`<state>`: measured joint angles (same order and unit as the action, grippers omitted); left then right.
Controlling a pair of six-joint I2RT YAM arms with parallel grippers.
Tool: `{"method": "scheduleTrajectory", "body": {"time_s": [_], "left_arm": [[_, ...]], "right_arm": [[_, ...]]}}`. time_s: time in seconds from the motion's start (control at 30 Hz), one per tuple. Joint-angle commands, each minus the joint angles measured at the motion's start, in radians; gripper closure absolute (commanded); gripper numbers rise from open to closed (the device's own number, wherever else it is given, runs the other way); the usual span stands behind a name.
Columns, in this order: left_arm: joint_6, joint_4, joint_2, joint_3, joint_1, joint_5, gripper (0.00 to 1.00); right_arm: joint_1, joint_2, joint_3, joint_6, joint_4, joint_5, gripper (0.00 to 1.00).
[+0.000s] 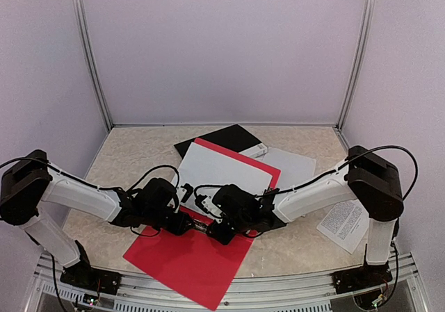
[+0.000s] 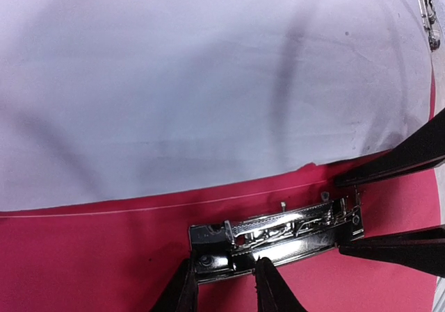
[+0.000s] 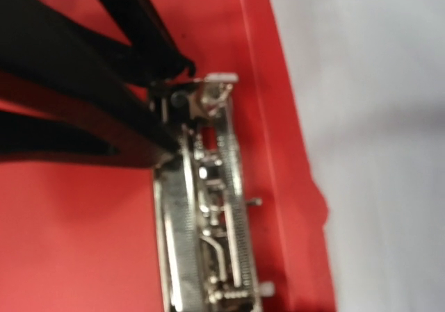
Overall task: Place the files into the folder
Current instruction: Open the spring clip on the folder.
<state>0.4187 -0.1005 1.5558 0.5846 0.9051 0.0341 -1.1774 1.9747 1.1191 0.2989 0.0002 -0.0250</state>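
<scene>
A red folder lies open at the table's near middle. A blank white sheet lies on its far half and fills the upper part of the left wrist view. A shiny metal clip sits on the spine. My left gripper is partly shut, its fingertips resting on the clip's near edge at its left end. My right gripper has its fingers either side of the clip's right end, touching it. In the right wrist view the clip is blurred and my own fingers are at the upper left.
More white sheets lie behind the right arm, and a printed sheet lies at the right edge. A black folder lies at the back under the red one. Cage posts stand at both back corners.
</scene>
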Motion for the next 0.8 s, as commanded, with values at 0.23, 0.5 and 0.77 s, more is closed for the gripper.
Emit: {"method": "scheduleTrajectory", "body": {"time_s": [0.23, 0.5, 0.77], "left_arm": [[-0.006, 0.075, -0.002, 0.007, 0.009, 0.005, 0.72], [0.003, 0.031, -0.028, -0.03, 0.004, 0.003, 0.57], [-0.026, 0.0, -0.162, -0.081, -0.008, -0.087, 0.42]], "right_arm": [[-0.005, 0.051, -0.061, -0.002, 0.044, 0.004, 0.8], [-0.003, 0.047, -0.102, 0.0, 0.087, 0.003, 0.88], [-0.003, 0.037, -0.126, 0.0, 0.096, 0.011, 0.92]]}}
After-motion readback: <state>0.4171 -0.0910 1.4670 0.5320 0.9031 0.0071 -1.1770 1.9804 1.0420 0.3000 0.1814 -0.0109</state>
